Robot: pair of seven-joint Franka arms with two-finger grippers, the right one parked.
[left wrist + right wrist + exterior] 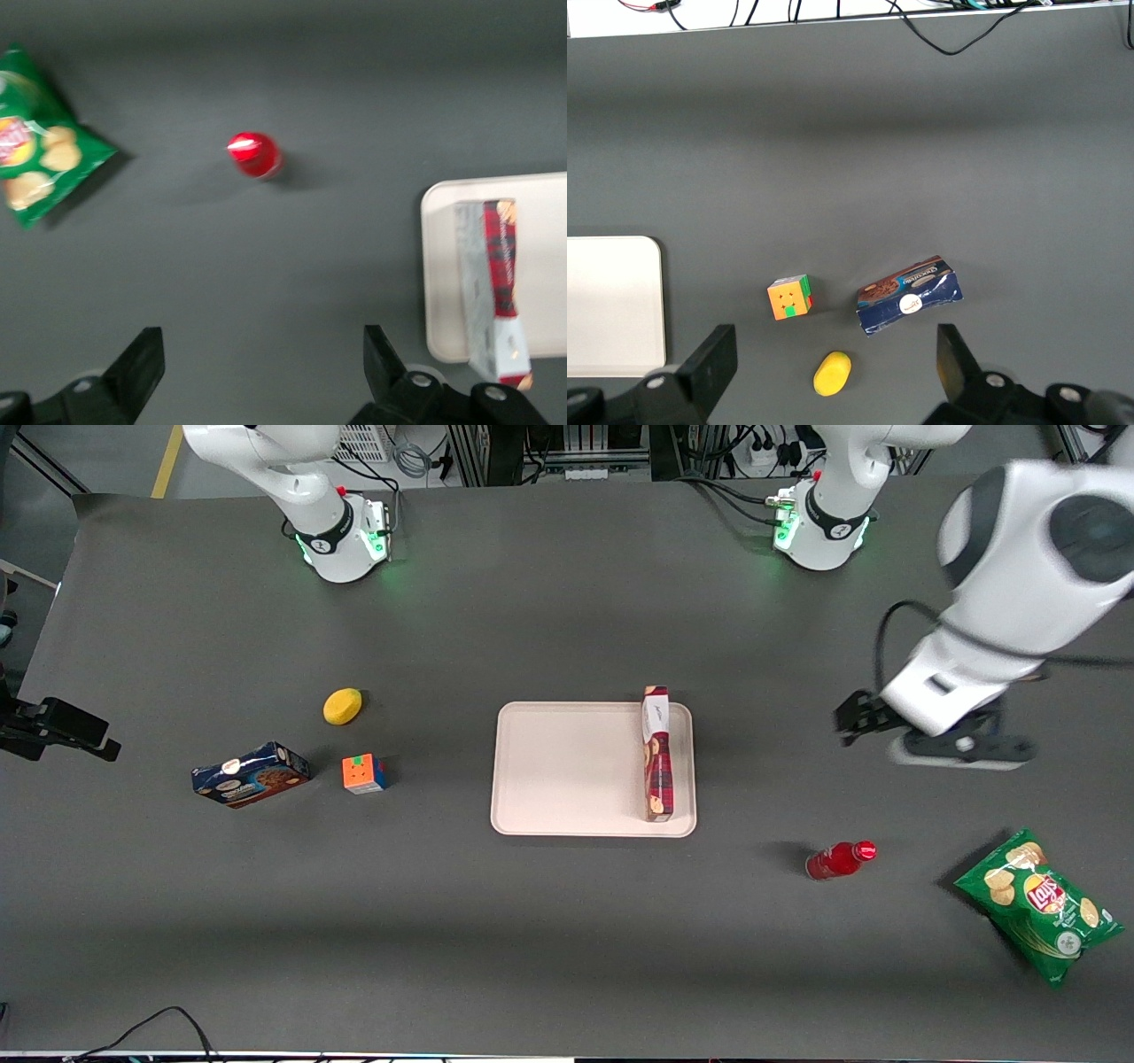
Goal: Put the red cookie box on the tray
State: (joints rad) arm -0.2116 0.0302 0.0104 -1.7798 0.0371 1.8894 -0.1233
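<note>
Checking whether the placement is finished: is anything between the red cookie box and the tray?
Nothing visible. The long dark-red tartan cookie box already rests on the flat cream-white rectangular tray, along its edge toward the working arm. The open claw hovers over bare table, apart from the tray and holding nothing.

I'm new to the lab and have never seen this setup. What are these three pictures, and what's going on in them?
They show two robot arms at one dark table. One picture looks down from the front; the other two come from cameras on each arm's wrist. Only one arm works. Its pincer hangs open and empty above bare table, off toward its own end. The red cookie box stands on its narrow side on the cream tray, along one short edge, so the job looks done. Near the working arm lie a red bottle and a green chip bag. Toward the parked arm's end lie a blue cookie box, a puzzle cube and a lemon.
</note>
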